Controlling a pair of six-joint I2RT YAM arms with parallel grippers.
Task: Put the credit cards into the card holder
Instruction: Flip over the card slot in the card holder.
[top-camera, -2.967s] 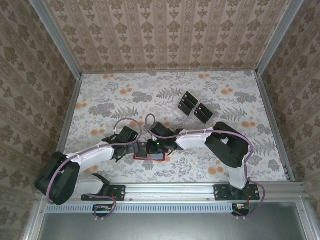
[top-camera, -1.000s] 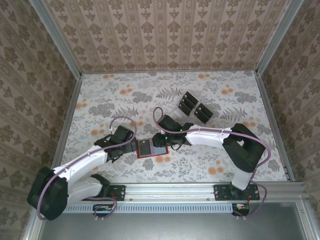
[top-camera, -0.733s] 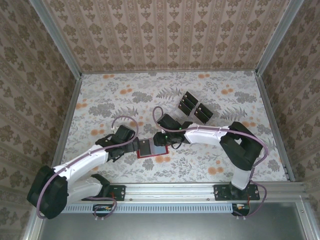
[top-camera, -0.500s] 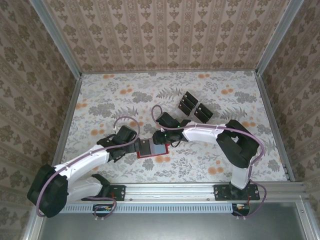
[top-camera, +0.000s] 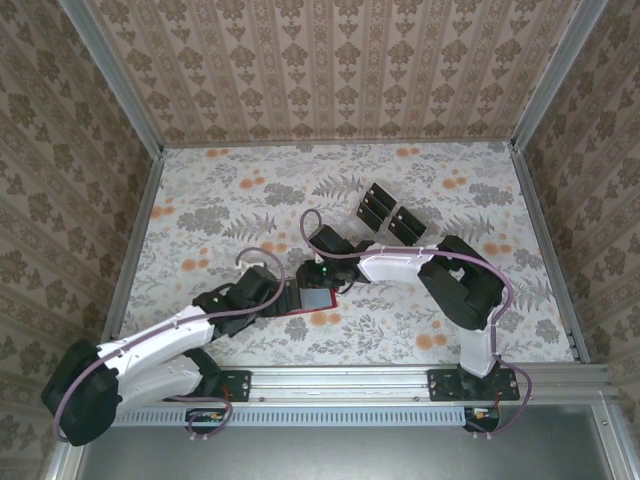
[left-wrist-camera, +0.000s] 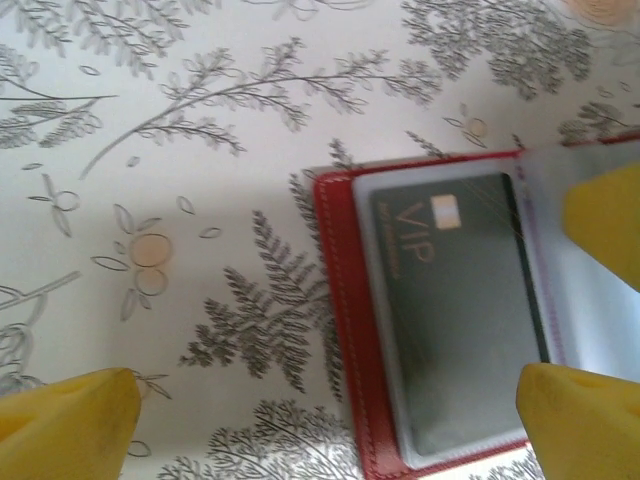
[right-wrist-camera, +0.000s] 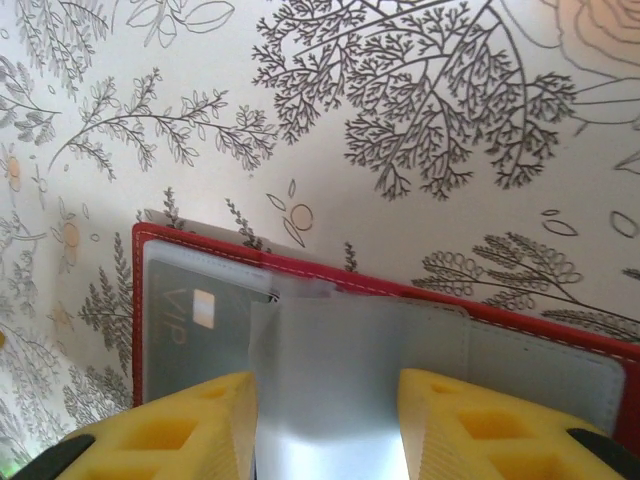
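The card holder (top-camera: 312, 311) lies open, a red wallet on the floral table near the front. One black credit card (left-wrist-camera: 455, 310) marked VIP sits under its left clear pocket (right-wrist-camera: 195, 330). My left gripper (left-wrist-camera: 330, 425) hangs open over the wallet's left edge (left-wrist-camera: 335, 300), touching nothing. My right gripper (right-wrist-camera: 328, 430) is over the wallet's middle. A raised translucent sleeve leaf (right-wrist-camera: 330, 370) fills the gap between its yellow pads (right-wrist-camera: 170, 430). More black credit cards (top-camera: 378, 205) stand in a clear tray at the back. From above, the left gripper (top-camera: 283, 297) and the right gripper (top-camera: 318, 280) meet at the wallet.
The clear tray (top-camera: 405, 226) stands behind and to the right of the wallet. Metal rails (top-camera: 540, 250) and papered walls enclose the table. Purple cables loop over both arms. The right gripper's pad (left-wrist-camera: 605, 215) shows at the right edge of the left wrist view.
My left gripper has risen a little over the wallet's left edge. The right gripper has shifted slightly toward the back, over the wallet, with the sleeve leaf now raised between its pads.
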